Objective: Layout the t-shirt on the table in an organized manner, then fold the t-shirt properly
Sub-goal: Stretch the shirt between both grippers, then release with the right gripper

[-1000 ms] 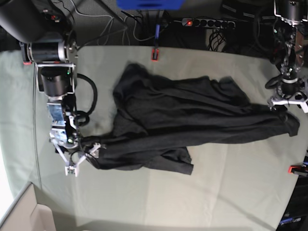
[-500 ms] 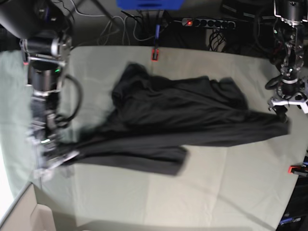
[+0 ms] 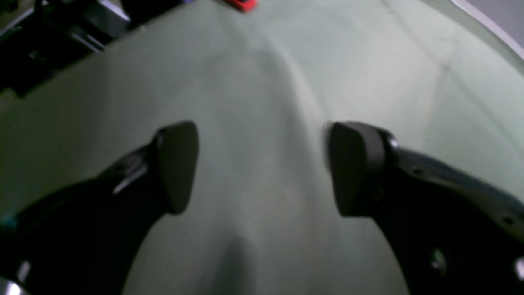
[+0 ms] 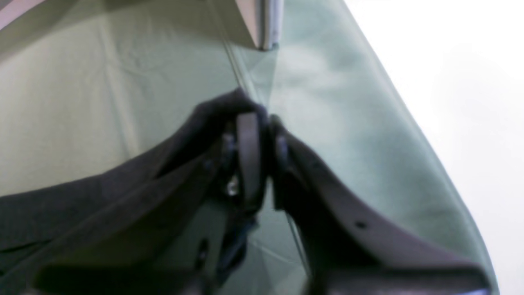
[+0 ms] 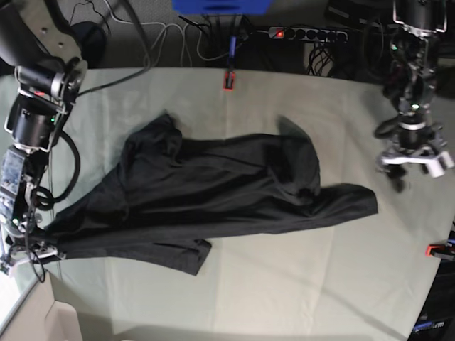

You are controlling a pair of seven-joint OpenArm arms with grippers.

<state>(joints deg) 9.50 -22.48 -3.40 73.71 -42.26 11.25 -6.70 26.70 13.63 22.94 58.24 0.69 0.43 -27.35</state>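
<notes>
At the near left corner of the base view, the right arm's tool (image 5: 32, 249) is pinched nearly closed on a bunched corner of the large charcoal-black soft fabric t-shirt (image 5: 213, 199); the right wrist view shows its dark curved fingers (image 4: 249, 155) clamped together with a fold of the dark cloth wrapped over their tips, right at the rim of the surface. From that grip the t-shirt (image 4: 102, 196) runs away in a taut, narrow band and then widens across the middle of the wide flat surface draped in pale grey-green cloth (image 5: 284, 284). It lies crumpled and uneven, with overlapping folds, a raised hump toward the far left, a loose flap hanging toward the near edge and a rounded end pointing right; no print shows on the visible side. On the opposite side, the left arm's tool (image 5: 412, 160) stands wide open and holds nothing, hovering near the right edge of the surface, well apart from the shirt's nearest end. Its wrist view shows two rounded, matte dark pads (image 3: 178, 164) spread far apart above bare, softly creased cloth (image 3: 262, 102). Small red clamps (image 5: 229, 79) grip the cloth at the far edge and at the right edge (image 5: 437, 249).
</notes>
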